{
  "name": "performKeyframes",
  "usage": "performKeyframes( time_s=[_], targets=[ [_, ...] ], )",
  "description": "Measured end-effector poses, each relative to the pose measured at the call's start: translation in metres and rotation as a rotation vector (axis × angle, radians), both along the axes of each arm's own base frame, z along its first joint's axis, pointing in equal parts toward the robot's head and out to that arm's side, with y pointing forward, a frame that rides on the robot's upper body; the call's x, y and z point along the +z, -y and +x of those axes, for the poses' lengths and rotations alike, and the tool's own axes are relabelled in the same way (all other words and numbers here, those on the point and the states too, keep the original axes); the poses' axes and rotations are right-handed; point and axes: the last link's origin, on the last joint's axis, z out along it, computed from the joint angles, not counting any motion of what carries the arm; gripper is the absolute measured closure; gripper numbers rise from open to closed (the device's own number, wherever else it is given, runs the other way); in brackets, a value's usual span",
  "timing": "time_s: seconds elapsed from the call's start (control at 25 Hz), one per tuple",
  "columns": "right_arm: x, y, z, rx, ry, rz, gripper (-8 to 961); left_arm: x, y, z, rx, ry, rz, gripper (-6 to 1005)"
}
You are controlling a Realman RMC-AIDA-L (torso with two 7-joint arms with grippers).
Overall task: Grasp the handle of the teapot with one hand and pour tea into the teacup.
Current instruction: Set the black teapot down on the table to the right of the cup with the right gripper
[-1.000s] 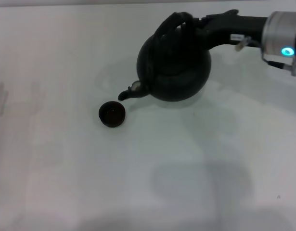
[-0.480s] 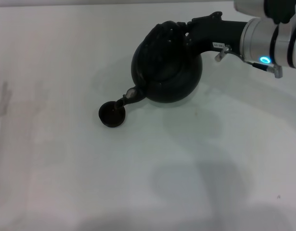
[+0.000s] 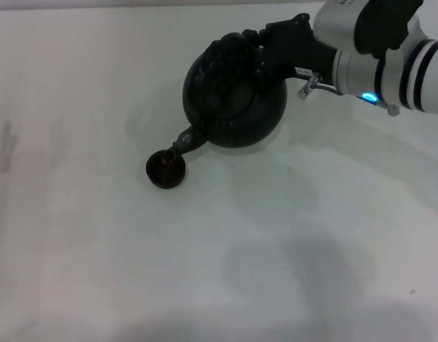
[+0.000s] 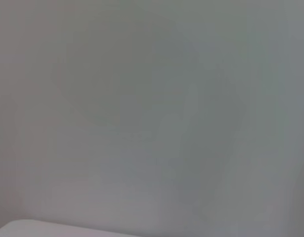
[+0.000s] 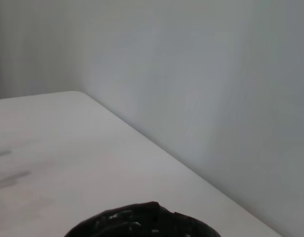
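I see the white desk [image 3: 226, 271] bare in the near part of the head view, with only faint shadows on it. Farther in, left of centre, the teacup [image 3: 165, 169] sits upright on the desk. The teapot [image 3: 233, 96] is just beyond it and to its right, tipped forward so that its spout [image 3: 188, 137] points down and reaches the cup's rim; I cannot tell if liquid is running. The pot's round black body looks lifted and leaning toward the cup. At the top of the pot, the handle [image 3: 236, 48] is pinched by the right gripper [image 3: 265, 44], whose dark fingers close around the hoop from the far right side. The right arm [image 3: 379, 53] extends off the right edge, a blue light lit on its wrist. In the right wrist view only a dark ribbed edge of the handle [image 5: 142, 222] shows. The left gripper appears nowhere; its wrist view shows only a blank grey surface.
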Motion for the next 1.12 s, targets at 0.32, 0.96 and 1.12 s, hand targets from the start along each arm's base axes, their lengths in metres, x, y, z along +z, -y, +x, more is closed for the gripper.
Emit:
performKeyframes(
  time_s=[0.32,0.96,1.12],
  targets=[
    [-0.006,0.002,-0.005,0.061,0.037,0.039,764,-0.001,0.000,0.000,0.001,0.001,-0.001,180],
    [-0.018,0.009,-0.013,0.187,0.117,0.090,768,-0.001,-0.001,0.001,-0.002,-0.003,-0.003,180],
    [-0.018,0.009,-0.013,0.198,0.124,0.103,769,-0.001,-0.001,0.001,-0.003,-0.005,-0.002,180]
  ],
)
